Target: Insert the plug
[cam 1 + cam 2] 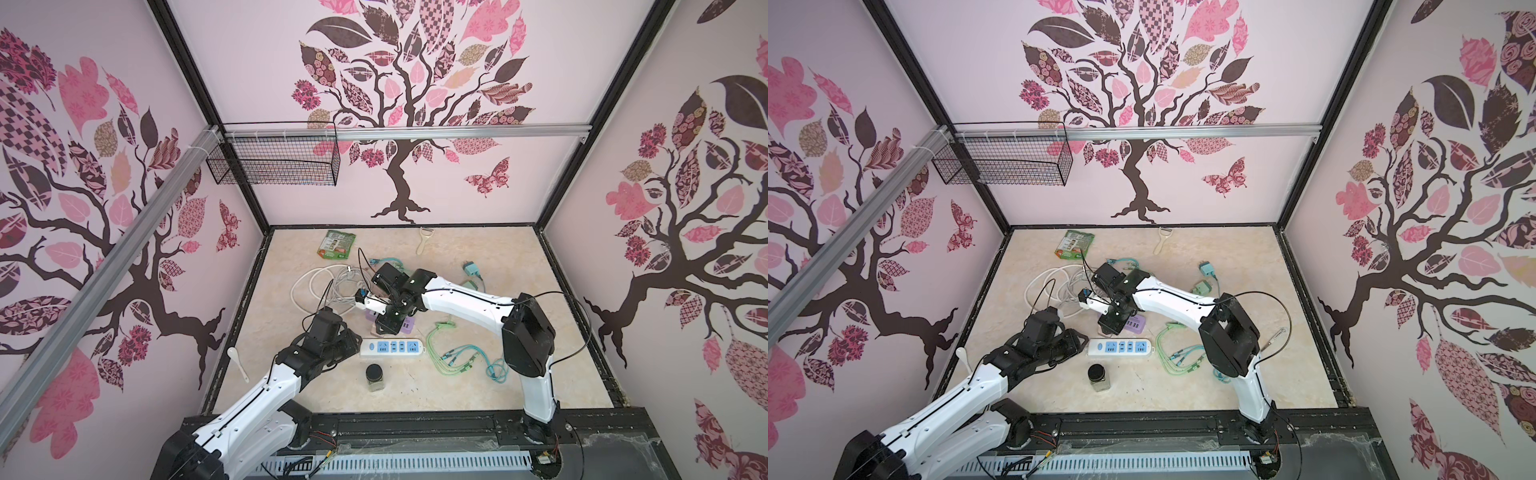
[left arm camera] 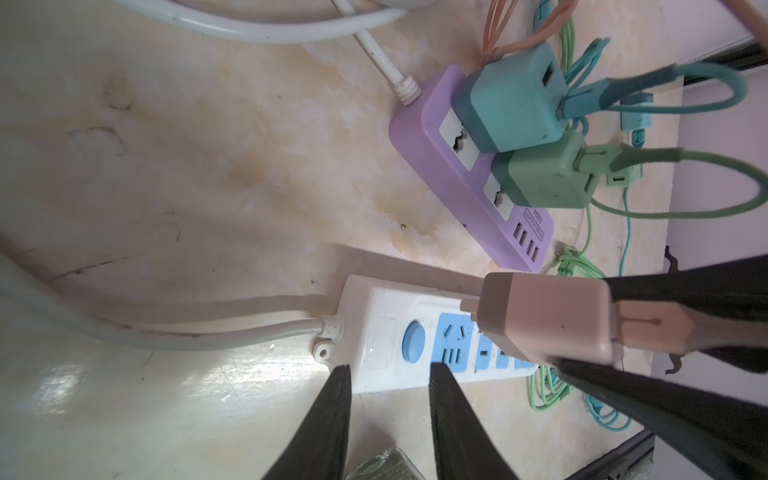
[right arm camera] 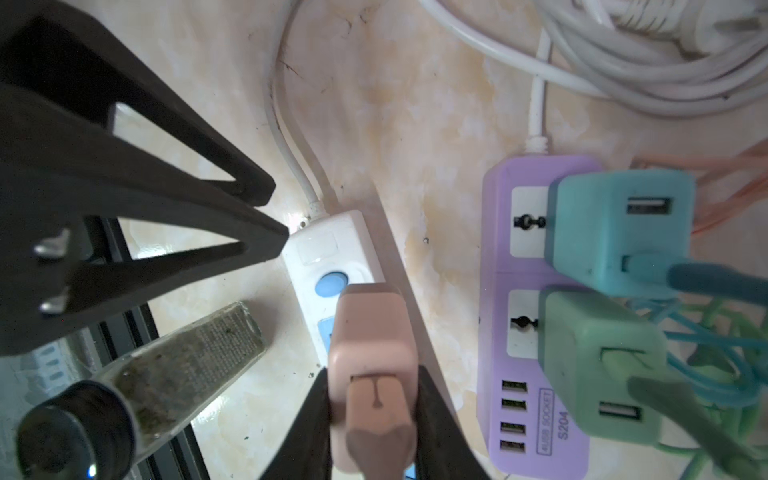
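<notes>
The plug, pink, hangs slanted just above the white power strip, pinched by the right claw. The left claw stands spread at the strip's edge, gripping nothing; I think the strip could slide and the pins miss the holes.

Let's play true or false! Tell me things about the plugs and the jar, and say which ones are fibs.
1. The right gripper holds the pink plug over the white strip. True.
2. The pink plug is pushed fully in. False: a prong is showing outside.
3. Two plugs sit in the purple strip. True: a teal plug and a green plug.
4. The jar has a red lid. False: the jar's lid is black.
</notes>
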Robot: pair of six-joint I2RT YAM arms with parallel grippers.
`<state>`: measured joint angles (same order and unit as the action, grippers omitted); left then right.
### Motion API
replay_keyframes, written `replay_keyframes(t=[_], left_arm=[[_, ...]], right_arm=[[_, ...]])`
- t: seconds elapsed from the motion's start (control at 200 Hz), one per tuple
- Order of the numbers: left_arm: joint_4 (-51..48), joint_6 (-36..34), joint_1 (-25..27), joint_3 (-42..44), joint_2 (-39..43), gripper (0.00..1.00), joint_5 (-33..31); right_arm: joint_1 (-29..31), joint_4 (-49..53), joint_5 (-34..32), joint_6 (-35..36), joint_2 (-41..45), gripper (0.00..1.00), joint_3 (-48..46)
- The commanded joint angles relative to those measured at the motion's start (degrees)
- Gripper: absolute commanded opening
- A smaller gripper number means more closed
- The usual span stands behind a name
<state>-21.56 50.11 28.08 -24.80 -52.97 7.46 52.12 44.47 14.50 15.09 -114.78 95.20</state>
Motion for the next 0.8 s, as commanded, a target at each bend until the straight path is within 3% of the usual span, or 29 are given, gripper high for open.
replay_keyframes(t=[0.0, 0.32, 0.485, 0.795], left_arm=[[3.87, -1.62, -0.31, 1.53, -2.4, 0.34, 1.69], [6.43, -3.88, -0.46, 0.07, -10.45, 0.28, 4.54], [7.19, -4.14, -0.39, 0.08, -12.5, 0.27, 4.66], [7.49, -4.84, -0.39, 0.21, -14.15, 0.25, 4.24]], right_arm=[[0.41, 0.61, -2.07, 1.57, 4.06, 0.13, -0.9], [0.41, -0.34, -1.59, 3.38, 6.22, 0.13, -4.22], [0.95, -1.68, 1.3, 4.57, 8.3, 0.13, -6.28], [3.24, -0.62, -0.5, 6.64, 7.23, 0.13, -7.22]])
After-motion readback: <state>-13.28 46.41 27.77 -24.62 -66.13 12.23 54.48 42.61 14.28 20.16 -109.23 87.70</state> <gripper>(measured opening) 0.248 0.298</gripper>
